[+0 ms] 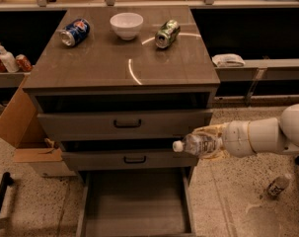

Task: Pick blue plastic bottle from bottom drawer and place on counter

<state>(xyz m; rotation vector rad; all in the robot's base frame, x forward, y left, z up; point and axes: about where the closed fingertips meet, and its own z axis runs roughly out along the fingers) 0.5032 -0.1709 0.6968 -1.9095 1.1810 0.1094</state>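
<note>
Gripper (211, 142) over bottom drawer (187, 205) right wall, jaws clamped on clear blue plastic bottle (192, 144), horizontal, white cap (177, 145) left of jaws.

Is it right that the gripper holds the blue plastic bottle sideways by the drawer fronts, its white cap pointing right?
No. The camera view shows the gripper holding the blue plastic bottle sideways by the drawer fronts, but its white cap points left, toward them, not right.
</note>
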